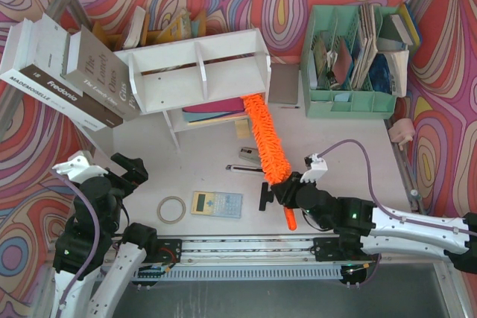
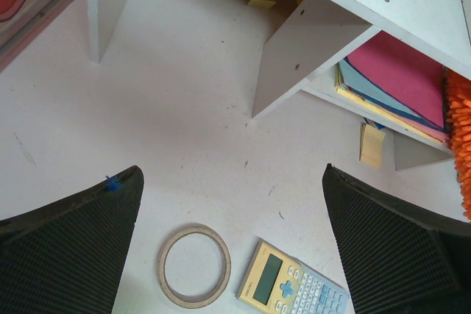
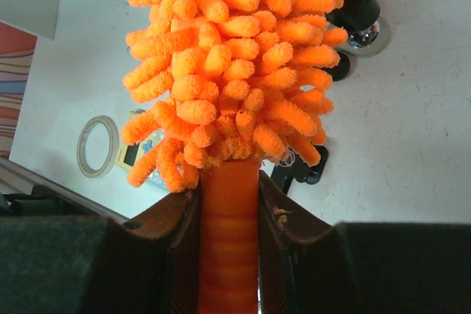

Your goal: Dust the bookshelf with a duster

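The white bookshelf (image 1: 195, 68) stands at the back middle, with coloured folders (image 1: 215, 107) on its lower tier. The orange fluffy duster (image 1: 267, 141) runs from my right gripper up to the shelf's right end, its tip at the lower tier. My right gripper (image 1: 287, 193) is shut on the duster's orange handle (image 3: 229, 240), seen close in the right wrist view. My left gripper (image 1: 128, 173) is open and empty over the table at the near left. In the left wrist view the shelf (image 2: 346, 31) and the duster's edge (image 2: 460, 137) show at the right.
A tape ring (image 1: 171, 209) and a calculator (image 1: 217, 204) lie near the front. A stapler (image 1: 250, 156) and a black clip (image 1: 265, 196) lie by the duster. Large books (image 1: 71, 72) lean at the left. A mint-green organizer (image 1: 358, 57) stands at the back right.
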Tool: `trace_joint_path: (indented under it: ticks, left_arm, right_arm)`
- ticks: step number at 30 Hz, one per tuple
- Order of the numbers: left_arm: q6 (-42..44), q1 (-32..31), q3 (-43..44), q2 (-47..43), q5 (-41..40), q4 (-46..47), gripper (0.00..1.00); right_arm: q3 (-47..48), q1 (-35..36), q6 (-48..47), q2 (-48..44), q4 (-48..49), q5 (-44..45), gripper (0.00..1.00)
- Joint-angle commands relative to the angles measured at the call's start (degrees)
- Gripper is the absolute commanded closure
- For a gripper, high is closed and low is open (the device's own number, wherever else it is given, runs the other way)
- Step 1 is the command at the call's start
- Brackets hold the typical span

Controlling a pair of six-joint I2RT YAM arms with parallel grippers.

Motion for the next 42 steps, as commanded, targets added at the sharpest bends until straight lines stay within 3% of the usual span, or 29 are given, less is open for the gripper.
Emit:
trace_joint_path:
  ticks: [1,8,21,30,34,42]
  left_arm:
    - [-0.31,0.31,-0.88,-0.11,0.5,0.17,0.02]
    - [-0.37,0.34,-0.88,-0.11,0.44,0.21,0.02]
    - [-0.33,0.32,-0.88,0.15,0.75,0.27,0.02]
    - [-0.33,0.34,-0.88,0.15,0.68,0.26,0.02]
    - [-0.33,0.29,-0.93,0.03,0.68,0.27,0.02]
    - [-0.33,0.32,-0.9,0.16,0.68,0.35,0.02]
  right_arm:
    - [3.24,0.19,-4.68,-1.65,5.63,1.96,1.0]
    - [5.46,0.2,-6.42,-2.01,5.53,2.28,1.0]
    - [1.24,0.12,-1.65,-1.01,1.71,2.05,1.0]
    - [4.59,0.16,-10.79,-1.03,6.76,1.06,1.0]
    - [4.13,0.15,-13.8,1.92,11.47,-3.75,1.0]
    - [2.81,0.12,-10.06,10.37,11.94,-6.78,1.0]
